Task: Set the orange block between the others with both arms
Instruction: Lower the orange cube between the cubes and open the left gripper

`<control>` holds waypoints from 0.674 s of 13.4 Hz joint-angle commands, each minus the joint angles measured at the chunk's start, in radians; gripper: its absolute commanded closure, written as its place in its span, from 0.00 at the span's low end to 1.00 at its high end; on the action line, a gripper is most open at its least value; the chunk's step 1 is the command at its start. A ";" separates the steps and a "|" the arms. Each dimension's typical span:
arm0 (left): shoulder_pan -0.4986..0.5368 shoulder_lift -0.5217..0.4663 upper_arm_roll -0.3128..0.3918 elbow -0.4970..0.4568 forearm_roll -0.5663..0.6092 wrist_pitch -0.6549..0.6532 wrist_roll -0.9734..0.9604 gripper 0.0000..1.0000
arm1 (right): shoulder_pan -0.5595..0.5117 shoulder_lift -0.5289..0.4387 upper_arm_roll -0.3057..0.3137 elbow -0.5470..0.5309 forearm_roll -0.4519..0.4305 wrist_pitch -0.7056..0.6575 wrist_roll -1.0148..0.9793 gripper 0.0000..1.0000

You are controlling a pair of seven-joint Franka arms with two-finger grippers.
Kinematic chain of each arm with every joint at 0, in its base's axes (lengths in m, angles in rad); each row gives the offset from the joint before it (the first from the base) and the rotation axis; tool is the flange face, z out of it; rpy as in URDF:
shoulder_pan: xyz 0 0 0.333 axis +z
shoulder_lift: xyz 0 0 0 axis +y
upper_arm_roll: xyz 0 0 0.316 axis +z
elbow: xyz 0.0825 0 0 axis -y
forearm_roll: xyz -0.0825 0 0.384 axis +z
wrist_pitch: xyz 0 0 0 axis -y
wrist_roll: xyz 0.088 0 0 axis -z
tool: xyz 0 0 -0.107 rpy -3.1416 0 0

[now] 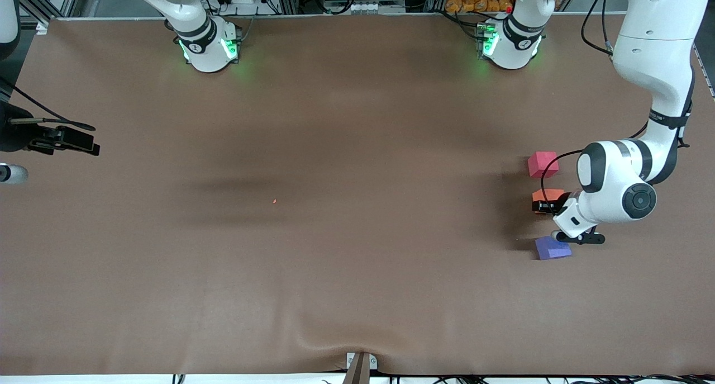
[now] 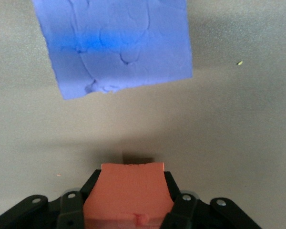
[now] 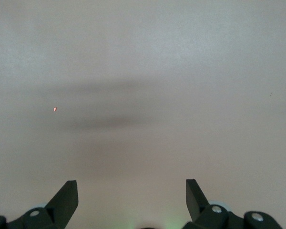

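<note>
Orange block (image 1: 548,195) is clamped tight in the left gripper (image 1: 543,206) at the left arm's end of the table, sitting between the red-pink cube (image 1: 542,164), farther from the front camera, and the purple-blue cube (image 1: 552,247), nearer to it. Whether it's touching the table (image 1: 335,233) can't be told. Right gripper (image 3: 132,198) is parked wide open with nothing held over bare tabletop, just waiting.

Left arm reaches down from its base to the left arm's end of the table, elbow bent, wrist low; left gripper (image 1: 546,205) clamped on the orange block (image 1: 548,195); right gripper (image 3: 132,194) at the right arm's end, fingers (image 3: 66,196) spread wide, waiting.
</note>
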 commanded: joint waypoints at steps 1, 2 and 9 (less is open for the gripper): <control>0.011 0.005 -0.012 -0.003 0.011 0.011 0.017 0.95 | -0.016 0.001 0.007 0.011 0.012 -0.006 -0.002 0.00; 0.011 0.005 -0.012 -0.003 0.009 0.011 0.017 0.53 | -0.016 0.002 0.007 0.011 0.012 -0.006 -0.002 0.00; 0.000 -0.085 -0.018 0.016 0.009 -0.066 -0.031 0.00 | -0.016 0.001 0.005 0.011 0.012 -0.008 -0.005 0.00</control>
